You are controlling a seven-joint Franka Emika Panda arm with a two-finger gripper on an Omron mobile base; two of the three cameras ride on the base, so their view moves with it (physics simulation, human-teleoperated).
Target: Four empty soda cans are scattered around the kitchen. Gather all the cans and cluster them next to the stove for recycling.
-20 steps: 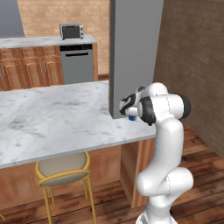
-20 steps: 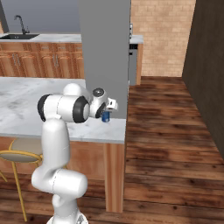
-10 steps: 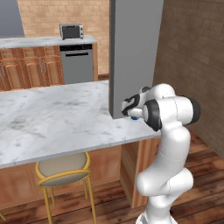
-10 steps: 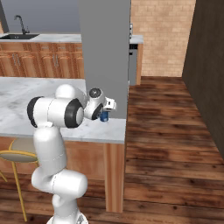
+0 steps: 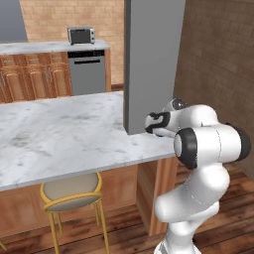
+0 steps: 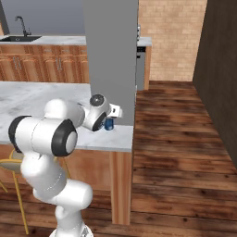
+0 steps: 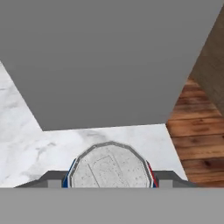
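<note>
1. The hand [image 6: 110, 121] sits low over the right end of the marble tabletop [image 5: 64, 134], right up against the big grey pillar [image 5: 151, 59].
2. It's got a blue soda can [image 6: 109, 124] between its fingers. In the hand view the can [image 7: 109, 168] shows its silver top dead centre, with a dark finger tip [image 7: 52, 178] tight against each side, so the jaws are narrowed onto it.
3. Can't tell if the can's bottom is on the marble or just above it.
4. The can is near the right corner of the tabletop, just in front of the pillar's base, close to where the tabletop ends and the wood floor [image 6: 176, 139] starts.
5. In the left base view the gripper itself blocks the can, and you mostly see the dark wrist [image 5: 158, 122] beside the pillar.
6. Far back on the left there's a steel dishwasher [image 5: 89, 72] under a counter with a toaster oven [image 5: 81, 35] on top.
7. A yellow-framed stool [image 5: 74, 193] is tucked under the near edge of the tabletop.
8. The right base view has a sink faucet [image 6: 21, 25] on the far counter.
</note>
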